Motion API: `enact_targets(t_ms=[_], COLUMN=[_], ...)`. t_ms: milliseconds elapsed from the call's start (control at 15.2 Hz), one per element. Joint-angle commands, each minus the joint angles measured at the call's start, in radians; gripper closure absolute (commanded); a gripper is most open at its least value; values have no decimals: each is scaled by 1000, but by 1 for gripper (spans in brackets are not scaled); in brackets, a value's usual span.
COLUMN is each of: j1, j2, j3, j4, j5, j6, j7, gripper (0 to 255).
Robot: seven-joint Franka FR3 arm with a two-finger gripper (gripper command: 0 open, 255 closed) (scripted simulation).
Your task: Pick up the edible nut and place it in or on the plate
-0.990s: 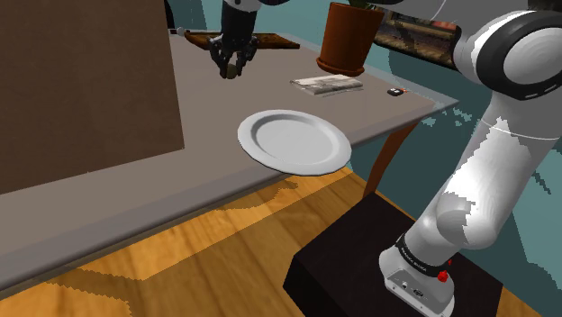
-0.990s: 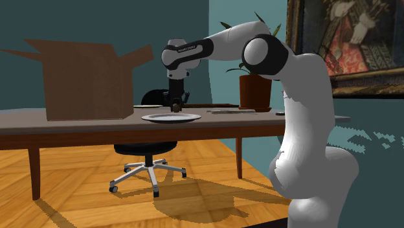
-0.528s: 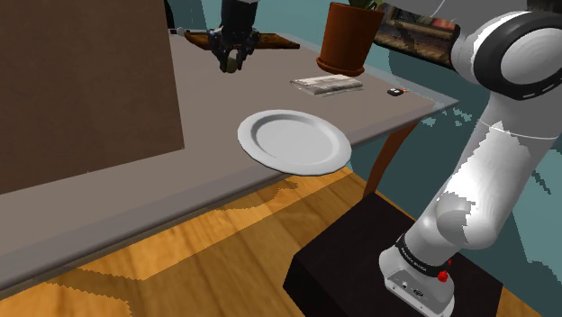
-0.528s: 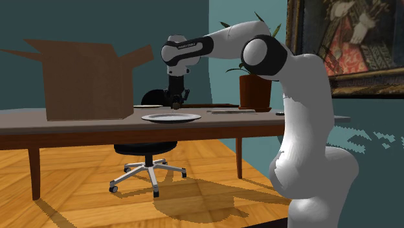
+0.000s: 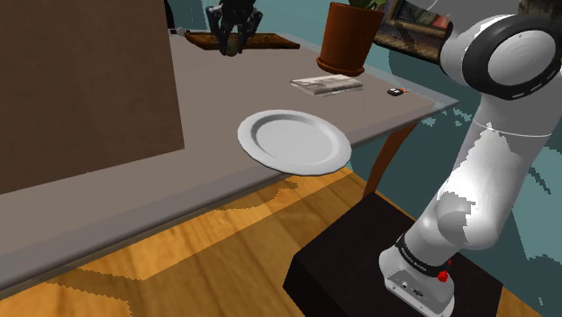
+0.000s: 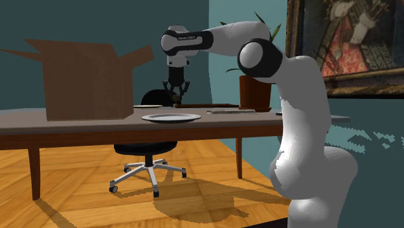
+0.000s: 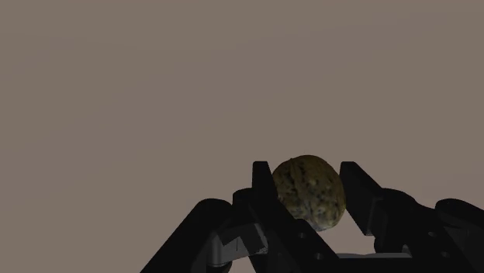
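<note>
The claw (image 7: 305, 172) is clamped on the nut (image 7: 308, 192), a mottled brown ball caught between both fingers. In the shoulder view they hang at top centre, above the grey worktop (image 5: 216, 99). The white plate (image 5: 252, 137) lies mid-frame, well apart from them, near the worktop's edge.

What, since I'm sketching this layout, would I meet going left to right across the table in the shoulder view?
Brown cardboard box → gripper clasping the nut → white plate → small black object.
</note>
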Motion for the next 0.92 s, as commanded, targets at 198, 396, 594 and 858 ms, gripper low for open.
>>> enact_targets(t_ms=[198, 396, 594, 858], j1=[24, 12, 4, 12], j2=[49, -41, -166, -311], j3=[3, 12, 21, 31], j4=[138, 23, -131, -290], j5=[-22, 8, 53, 106], j6=[-93, -66, -30, -8], j7=[-4, 14, 37, 66], gripper=[255, 255, 255, 255])
